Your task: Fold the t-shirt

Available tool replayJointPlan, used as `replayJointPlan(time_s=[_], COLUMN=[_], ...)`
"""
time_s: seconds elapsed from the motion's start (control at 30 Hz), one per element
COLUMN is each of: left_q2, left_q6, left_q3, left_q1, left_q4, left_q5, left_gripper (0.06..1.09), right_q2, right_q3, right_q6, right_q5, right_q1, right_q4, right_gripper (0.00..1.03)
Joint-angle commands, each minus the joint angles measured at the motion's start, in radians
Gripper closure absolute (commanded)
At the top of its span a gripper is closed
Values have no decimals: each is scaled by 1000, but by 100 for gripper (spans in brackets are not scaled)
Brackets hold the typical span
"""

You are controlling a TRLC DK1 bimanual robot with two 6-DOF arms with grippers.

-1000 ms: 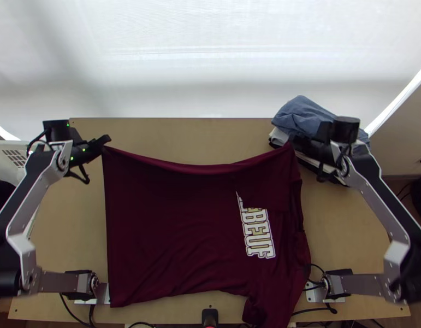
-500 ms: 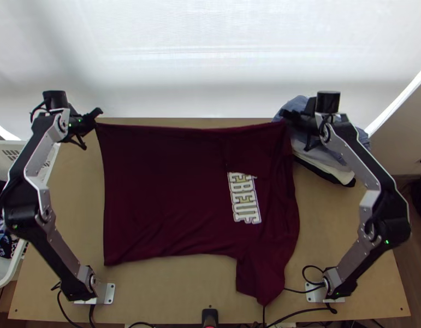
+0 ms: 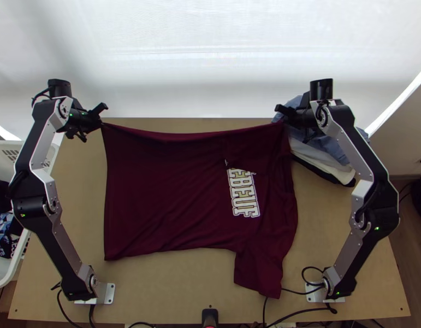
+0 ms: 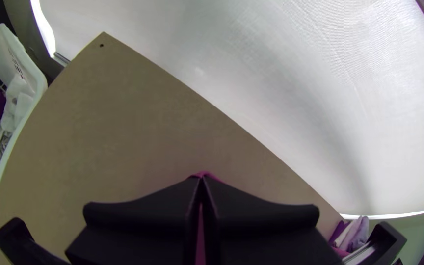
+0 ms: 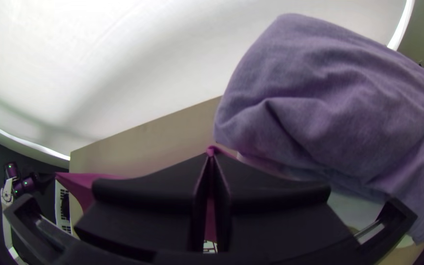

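Observation:
The dark red t-shirt (image 3: 172, 191) hangs between both grippers in the top view, its far edge sagging slightly and its lower part spread on the table, with white lettering toward the right and a sleeve nearest the table's front. At its far left corner is my left gripper (image 3: 104, 115), shut on the cloth. My right gripper (image 3: 280, 116) is shut on the far right corner, beside the pile of clothes. In the left wrist view a bit of pink-looking cloth pokes from between the tips of the left gripper (image 4: 201, 179). Likewise, cloth is pinched in the right gripper (image 5: 211, 153).
A pile of folded clothes (image 3: 341, 156), blue-grey on top, lies at the table's back right, beneath the right gripper. Left of the table stands a white basket (image 3: 19, 259) holding clothes. Bare tabletop (image 3: 172, 284) shows along the front. Cables run near the right base.
Both grippers have moved toward the table's far edge, drawing the shirt with them. Its near edge and sleeve have slid away from the front, and the pile shows more.

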Motion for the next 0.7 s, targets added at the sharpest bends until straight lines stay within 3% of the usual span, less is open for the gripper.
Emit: replayJointPlan(time_s=[0.0,0.3,0.67], left_q2=[2,-32,-217], left_q6=[24,93,129], left_q3=[41,-67,-398], left_q1=[0,49,46], left_q4=[-75,-147,-20], left_q5=[21,42,80], left_gripper=[105,105,105], right_q2=[-15,-118,-231], right_q3=[18,-99,-265], right_q6=[22,7,-6], right_q5=[8,17,50], right_q1=[14,19,47], right_q4=[-62,-107,-110], right_gripper=[100,100,100])
